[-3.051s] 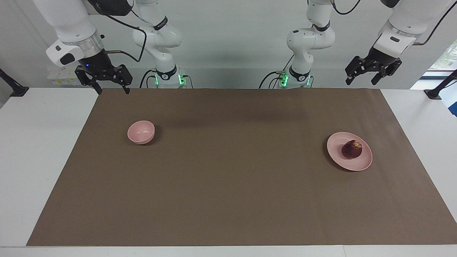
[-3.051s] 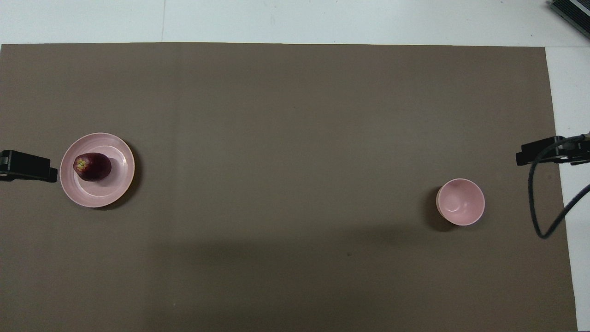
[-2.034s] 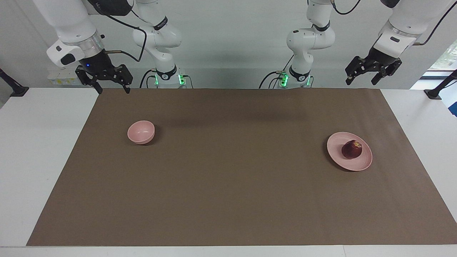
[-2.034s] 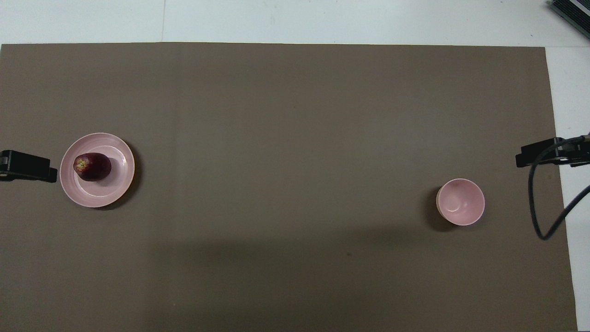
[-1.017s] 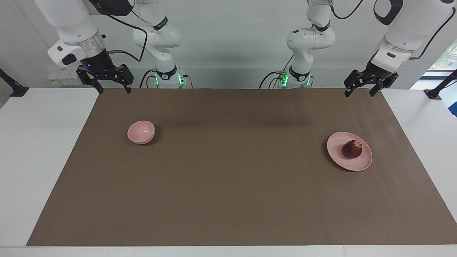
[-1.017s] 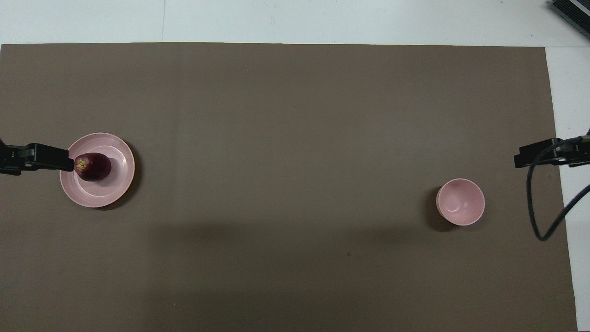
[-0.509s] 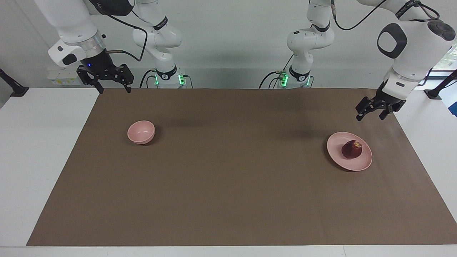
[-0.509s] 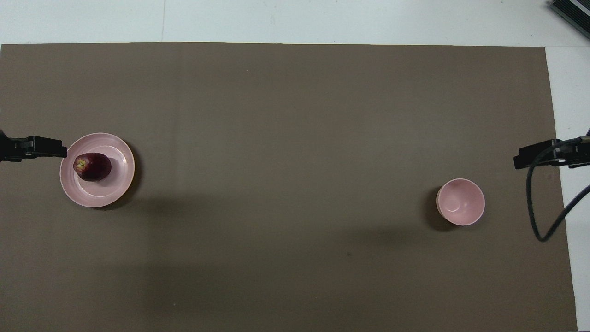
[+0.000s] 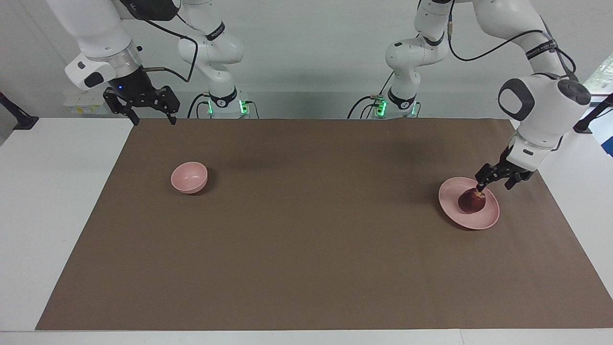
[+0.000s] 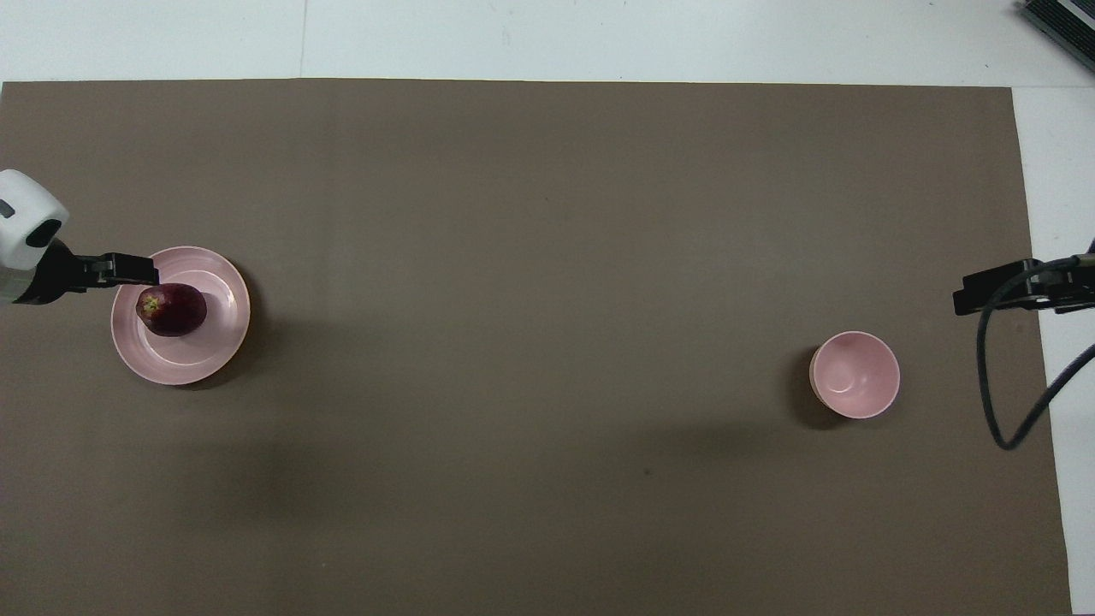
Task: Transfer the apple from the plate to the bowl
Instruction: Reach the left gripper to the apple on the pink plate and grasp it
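The dark red apple [image 9: 471, 200] lies on the pale pink plate [image 9: 465, 222] toward the left arm's end of the table; both also show in the overhead view, the apple [image 10: 171, 310] on the plate [image 10: 214, 355]. My left gripper [image 9: 493, 185] is open and low over the plate's rim, just beside the apple and not around it; it also shows in the overhead view [image 10: 128, 269]. The small pink bowl [image 9: 189, 177] stands empty toward the right arm's end [image 10: 855, 375]. My right gripper [image 9: 152, 120] is open and waits high over the mat's side.
A brown mat [image 9: 306, 239] covers most of the white table. A black cable [image 10: 992, 385] loops from the right arm beside the bowl. The two arm bases stand at the robots' edge of the mat.
My left arm has swung out and come down from high above the table edge to just over the plate's rim beside the apple. The right gripper, apple, plate and bowl have not moved.
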Available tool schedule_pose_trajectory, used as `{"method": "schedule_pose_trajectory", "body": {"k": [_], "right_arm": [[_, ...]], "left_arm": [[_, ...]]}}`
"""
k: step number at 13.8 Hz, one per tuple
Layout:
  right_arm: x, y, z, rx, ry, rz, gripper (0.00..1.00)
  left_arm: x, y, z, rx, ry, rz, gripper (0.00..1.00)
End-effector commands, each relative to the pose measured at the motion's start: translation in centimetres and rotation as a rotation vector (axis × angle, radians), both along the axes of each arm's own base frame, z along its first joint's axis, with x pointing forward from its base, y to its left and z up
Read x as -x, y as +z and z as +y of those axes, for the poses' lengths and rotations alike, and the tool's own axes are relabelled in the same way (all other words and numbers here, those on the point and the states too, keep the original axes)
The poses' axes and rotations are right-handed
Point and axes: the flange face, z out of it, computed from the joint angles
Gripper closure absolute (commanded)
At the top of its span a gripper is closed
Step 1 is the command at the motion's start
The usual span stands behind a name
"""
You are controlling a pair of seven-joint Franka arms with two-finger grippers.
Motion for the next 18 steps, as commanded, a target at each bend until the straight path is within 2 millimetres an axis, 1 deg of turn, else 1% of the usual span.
{"method": "schedule_pose_trajectory", "body": {"k": [1, 2, 4, 6, 7, 9, 10, 13, 16, 17, 18], "right_arm": [[0.7, 0.2, 0.0, 0.001, 0.007, 0.012, 0.00], [0.7, 0.2, 0.0, 0.000, 0.006, 0.012, 0.00], [0.9, 0.2, 0.1, 0.000, 0.009, 0.013, 0.00], [1.1, 0.1, 0.2, -0.001, 0.006, 0.016, 0.00], [1.1, 0.0, 0.2, -0.001, 0.004, 0.019, 0.00], [1.2, 0.0, 0.2, -0.001, 0.004, 0.019, 0.00], [1.3, 0.0, 0.2, -0.001, 0.004, 0.018, 0.00], [1.4, -0.2, 0.3, -0.001, 0.003, 0.024, 0.00], [1.6, -0.3, 0.2, -0.003, 0.001, 0.027, 0.00], [1.6, -0.3, 0.2, -0.003, 0.001, 0.027, 0.00], [1.7, -0.4, 0.3, -0.004, 0.003, 0.030, 0.00]], "left_arm": [[0.7, -4.5, 0.1, -0.010, -0.013, -0.001, 0.00], [0.8, -5.7, 0.1, -0.011, -0.011, -0.009, 0.00], [0.8, -6.2, 0.3, -0.014, -0.013, -0.024, 0.00], [0.9, -7.6, 0.3, -0.010, -0.013, -0.006, 0.00], [1.3, -8.0, 0.1, -0.009, -0.014, 0.005, 0.00], [1.6, -8.5, -0.9, -0.007, -0.021, 0.014, 0.00], [1.7, -8.7, -1.0, -0.006, -0.022, 0.019, 0.00], [1.7, -8.6, -0.5, -0.010, -0.028, 0.003, 0.00], [2.0, -9.0, -0.5, -0.009, -0.028, 0.012, 0.00], [2.1, -9.1, -0.5, -0.009, -0.028, 0.015, 0.06], [2.2, -9.1, -0.5, -0.007, -0.027, 0.024, 0.58]]}}
